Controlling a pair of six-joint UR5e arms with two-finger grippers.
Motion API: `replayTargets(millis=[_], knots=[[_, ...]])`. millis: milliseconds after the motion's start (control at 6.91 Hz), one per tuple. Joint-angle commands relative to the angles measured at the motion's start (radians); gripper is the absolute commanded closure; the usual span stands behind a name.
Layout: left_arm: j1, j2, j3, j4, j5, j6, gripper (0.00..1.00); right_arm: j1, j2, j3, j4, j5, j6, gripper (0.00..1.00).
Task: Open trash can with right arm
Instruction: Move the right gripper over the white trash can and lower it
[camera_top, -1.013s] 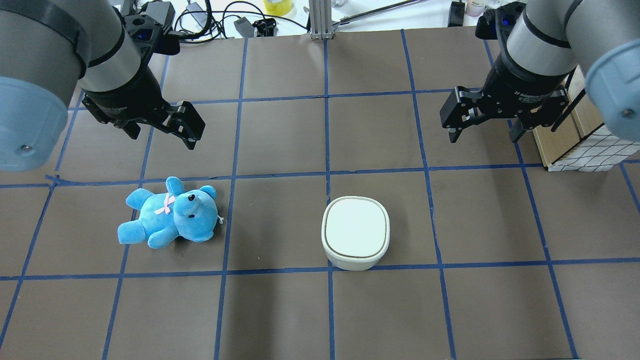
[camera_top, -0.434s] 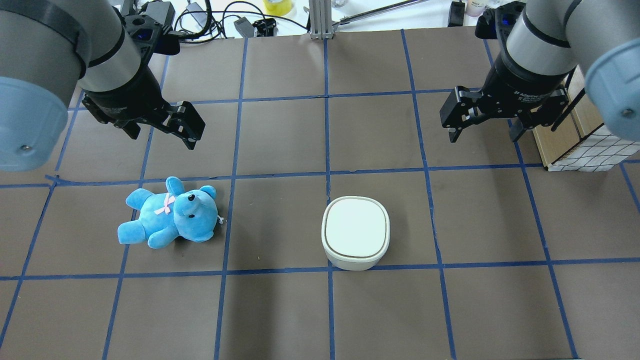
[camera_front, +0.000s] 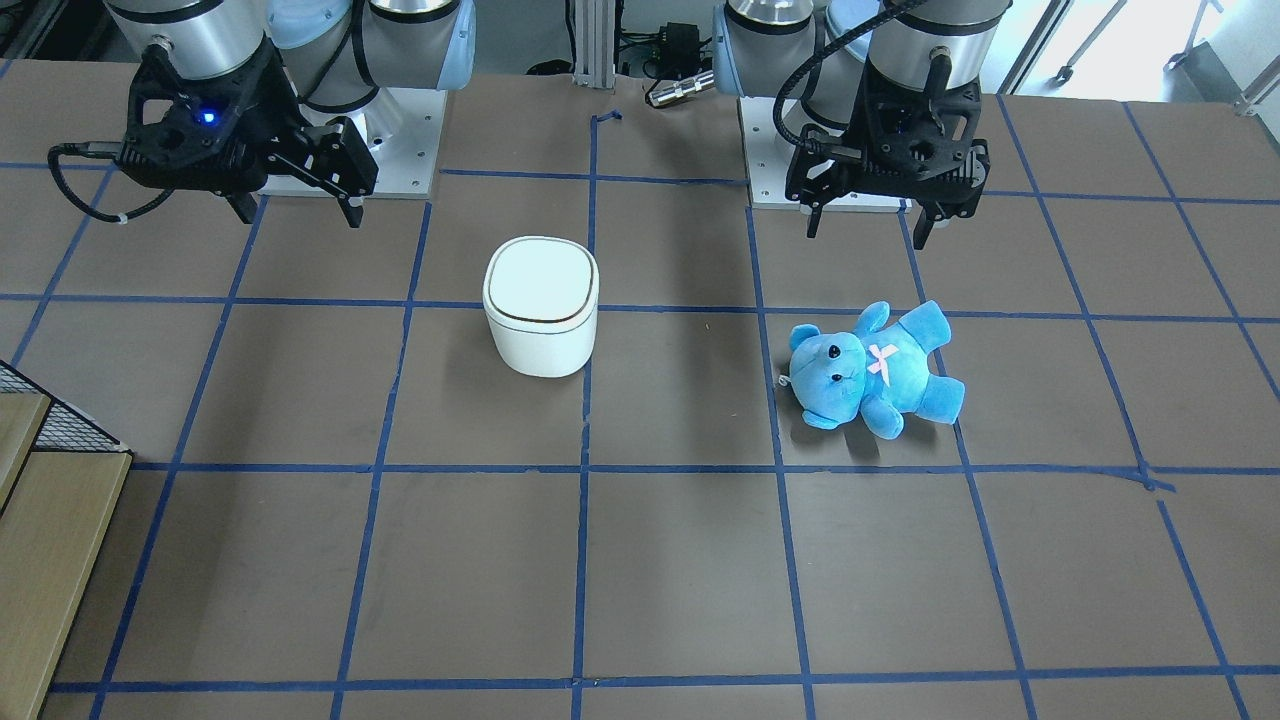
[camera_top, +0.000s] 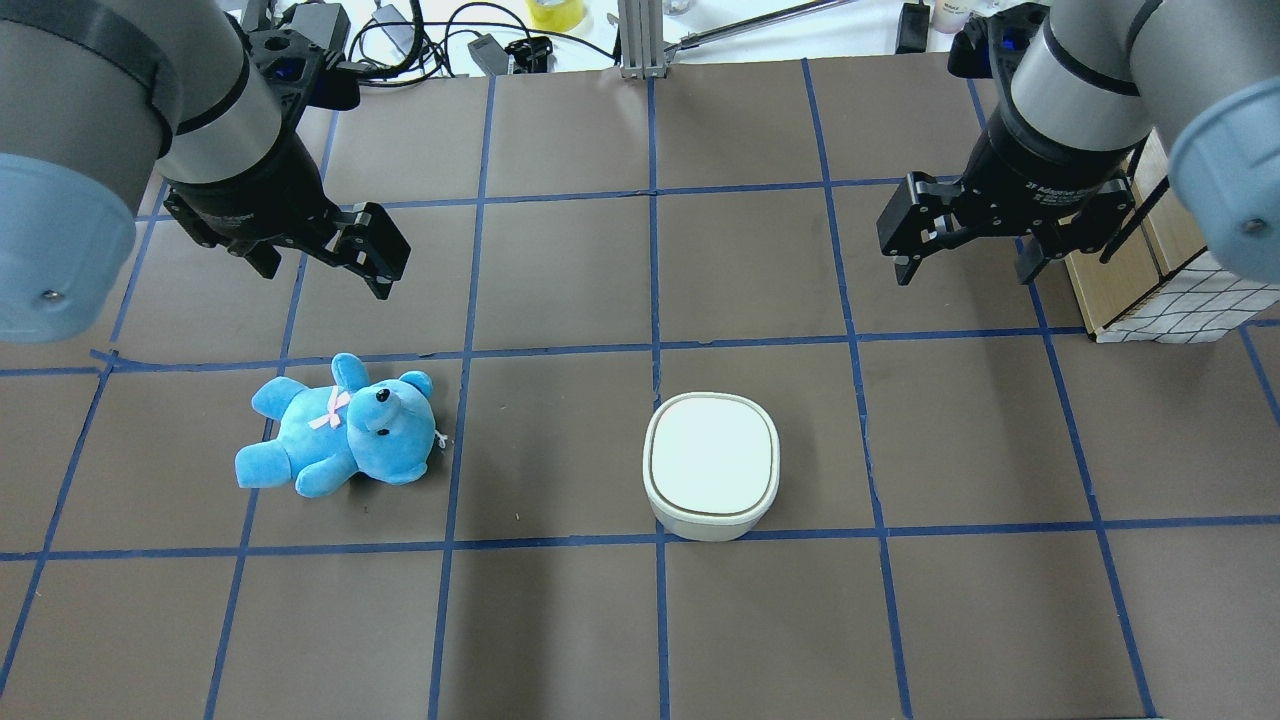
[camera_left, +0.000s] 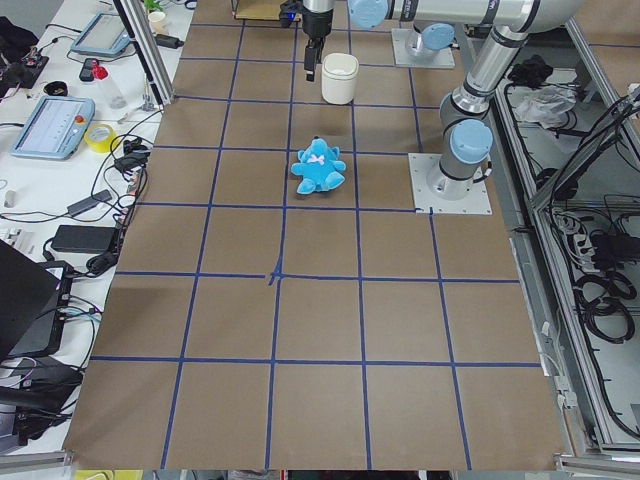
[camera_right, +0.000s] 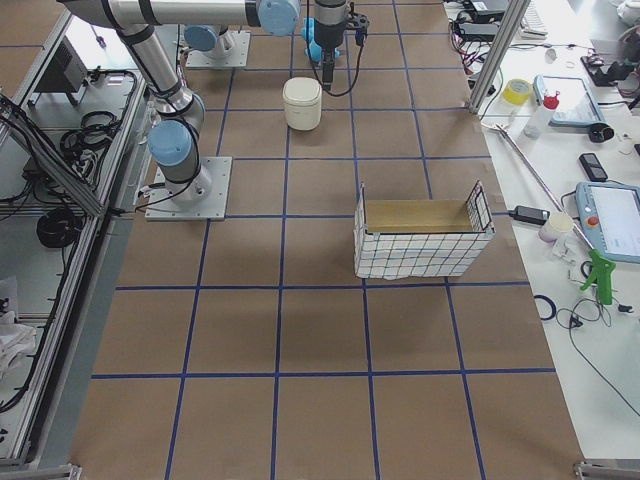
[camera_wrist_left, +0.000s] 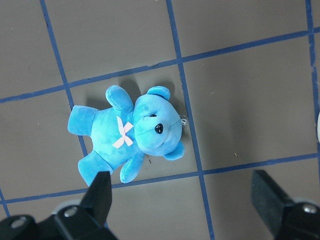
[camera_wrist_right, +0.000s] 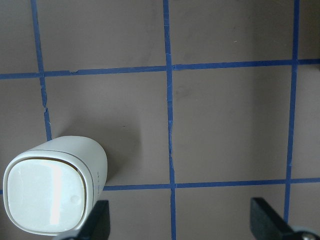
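The white trash can (camera_top: 711, 465) stands near the middle of the table with its lid shut; it also shows in the front view (camera_front: 541, 300) and at the lower left of the right wrist view (camera_wrist_right: 50, 200). My right gripper (camera_top: 968, 272) hangs open and empty above the table, beyond and to the right of the can, apart from it; in the front view (camera_front: 298, 213) its blue light glows. My left gripper (camera_top: 325, 275) is open and empty above the blue plush bear (camera_top: 340, 427). The bear lies on its back in the left wrist view (camera_wrist_left: 127, 132).
A wire-mesh basket with a cardboard lining (camera_top: 1150, 270) stands on the right part of the table, close behind my right gripper. Cables and small devices (camera_top: 420, 40) lie beyond the table's far edge. Blue tape lines grid the brown surface.
My right gripper has not moved. The trash can, the bear and my left arm have not moved.
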Motion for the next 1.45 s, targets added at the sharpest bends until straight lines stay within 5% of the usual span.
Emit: replayTargets(millis=[0, 289, 434, 868, 1303], knots=[[0.0, 0.0, 0.0, 0.0, 0.0, 0.0, 0.0, 0.001, 0.0, 0.0, -0.002, 0.004, 0.0, 0.02], [0.0, 0.0, 0.0, 0.0, 0.0, 0.0, 0.0, 0.009, -0.005, 0.002, 0.001, 0.009, 0.003, 0.57], [0.0, 0.0, 0.0, 0.0, 0.0, 0.0, 0.0, 0.018, -0.002, 0.006, 0.001, 0.012, 0.066, 0.74], [0.0, 0.0, 0.0, 0.0, 0.0, 0.0, 0.0, 0.127, 0.014, 0.089, -0.055, 0.017, 0.175, 0.99], [0.0, 0.0, 0.0, 0.0, 0.0, 0.0, 0.0, 0.223, 0.067, 0.146, -0.13, 0.044, 0.265, 1.0]])
